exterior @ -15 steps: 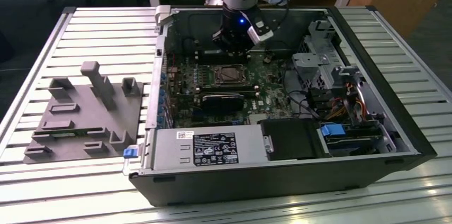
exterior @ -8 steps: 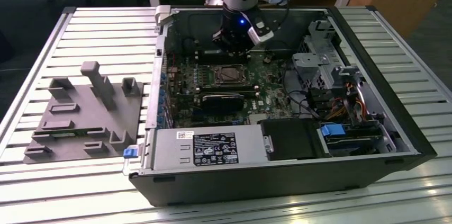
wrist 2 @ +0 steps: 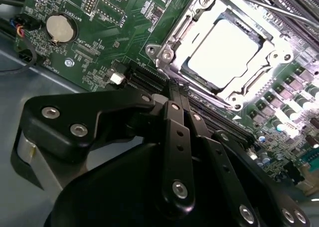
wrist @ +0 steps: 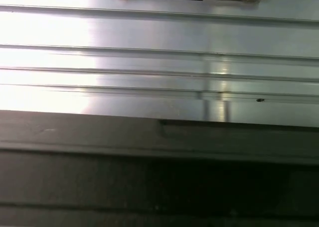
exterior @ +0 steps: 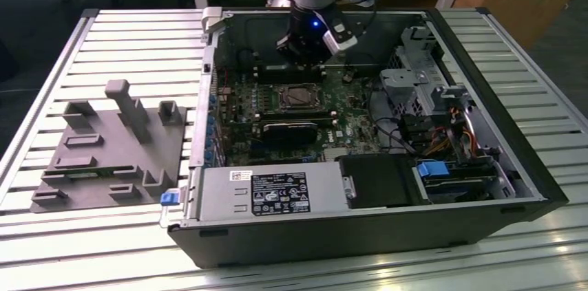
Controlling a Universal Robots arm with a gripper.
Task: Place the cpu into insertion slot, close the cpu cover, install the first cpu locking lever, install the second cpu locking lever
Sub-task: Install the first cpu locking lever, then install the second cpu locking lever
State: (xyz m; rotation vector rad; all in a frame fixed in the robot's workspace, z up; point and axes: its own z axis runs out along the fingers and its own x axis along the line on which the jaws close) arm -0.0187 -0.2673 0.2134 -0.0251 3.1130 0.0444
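The cpu (wrist 2: pixel 224 45) lies in the insertion slot (wrist 2: pixel 172 53), its pale face lit bright. The cpu cover (wrist 2: pixel 261 80), a silvery frame, lies around the chip and looks flat on the socket. A thin metal rod (wrist 2: pixel 279 5) runs along one side of the socket; whether it is latched I cannot tell. In the exterior view the insertion slot (exterior: pixel 299 96) sits mid-board inside the open computer case (exterior: pixel 478 188). My gripper (exterior: pixel 305 64) hangs just behind it, above the board. In the second wrist view the gripper (wrist 2: pixel 175 90) has its black fingers drawn together, short of the socket's near corner, with nothing seen between them.
A grey fixture block (exterior: pixel 110 146) with posts lies at the exterior view's left on the slatted table (exterior: pixel 55 250). Inside the case are a black card (exterior: pixel 289 128), a power supply box (exterior: pixel 275 195) and a drive cage (exterior: pixel 418 84). A coin battery (wrist 2: pixel 60 27) sits on the board.
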